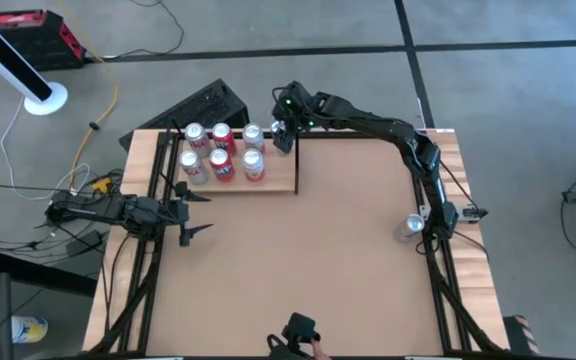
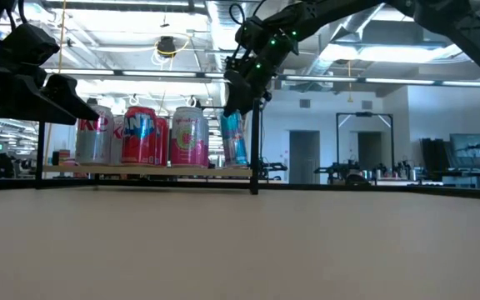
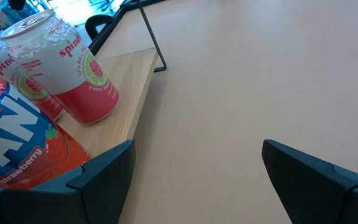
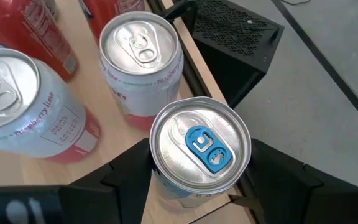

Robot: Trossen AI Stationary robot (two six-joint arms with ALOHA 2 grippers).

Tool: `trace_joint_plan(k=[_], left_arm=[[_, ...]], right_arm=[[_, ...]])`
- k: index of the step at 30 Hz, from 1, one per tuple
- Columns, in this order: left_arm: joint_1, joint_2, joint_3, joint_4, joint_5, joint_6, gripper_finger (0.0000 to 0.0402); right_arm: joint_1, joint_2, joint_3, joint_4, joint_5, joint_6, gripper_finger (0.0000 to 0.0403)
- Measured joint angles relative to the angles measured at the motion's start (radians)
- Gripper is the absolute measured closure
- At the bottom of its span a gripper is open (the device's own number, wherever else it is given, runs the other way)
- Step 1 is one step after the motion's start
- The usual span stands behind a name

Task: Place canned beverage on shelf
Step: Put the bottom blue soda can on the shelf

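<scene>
The pale wood shelf [image 1: 273,185] lies at the table's far left, with a thin black upright [image 2: 255,142] at its right end. Several red, pink and white cans [image 1: 223,155] stand on it in two rows. My right gripper [image 4: 201,171] is shut on a silver canned beverage with a blue tab [image 4: 199,149] at the shelf's far right corner [image 2: 233,137]. My left gripper [image 3: 194,180] stands open at the table's left side, just near of the shelf, with nothing between its fingers. My right gripper pinches the can's upper wall [image 4: 156,171] just under the rim, one finger on each side. The fingers [image 4: 126,171] slant down from above and from the far right. The can is upright, its base level with the other cans' bases [image 2: 234,162] at the shelf top.
One more silver can [image 1: 411,228] stands at the table's right edge beside the right arm. A black box [image 1: 208,105] sits beyond the far edge. A dark camera mount [image 1: 298,330] is at the near edge. The brown tabletop [image 1: 308,260] shows bare in the middle.
</scene>
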Motion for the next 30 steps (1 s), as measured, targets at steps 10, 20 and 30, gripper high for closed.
trace_joint_plan(k=[10, 20, 30], left_arm=[[0.0, 0.0, 0.0, 0.0, 0.0, 0.0, 0.0065], [0.0, 0.0, 0.0, 0.0, 0.0, 0.0, 0.0065], [0.0, 0.0, 0.0, 0.0, 0.0, 0.0, 0.0065]], right_arm=[[0.0, -0.002, 0.001, -0.047, 0.0, -0.001, 0.0138], [0.0, -0.002, 0.001, -0.043, 0.0, -0.005, 0.0138], [0.0, -0.002, 0.001, -0.016, 0.001, -0.001, 0.0138]])
